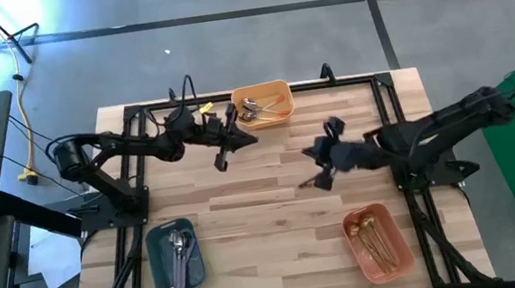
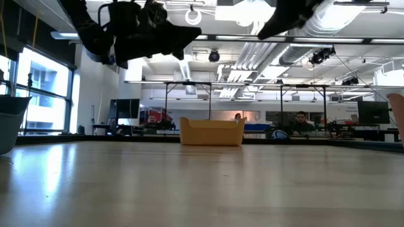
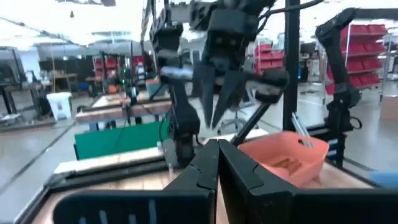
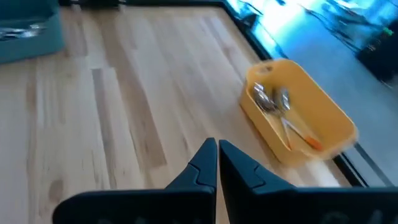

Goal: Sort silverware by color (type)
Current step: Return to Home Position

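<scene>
I find the silverware sorted into three bins, with no spoon lying loose on the table [image 1: 279, 224]. The orange-handled spoons [image 1: 259, 110] lie in the yellow bin [image 1: 282, 90] at the far edge, about the middle of the table's width. The lavender-handled spoons [image 1: 181, 254] lie in the teal bin [image 1: 163, 268] at the near left corner. The gold spoons [image 1: 376, 239] lie in the pink-orange bin [image 1: 400, 257] at the near right. The left gripper [image 1: 223, 159] hangs in the air just to the left of the yellow bin and a little nearer, and its own wrist view shows its fingers [image 3: 202, 167] pressed together with nothing between them. The right gripper [image 1: 320, 182] hangs over the bare middle of the table, right of centre and well apart from all three bins. Its fingers [image 4: 203, 163] are likewise pressed together and hold nothing. The two grippers point toward each other across the middle without touching.
</scene>
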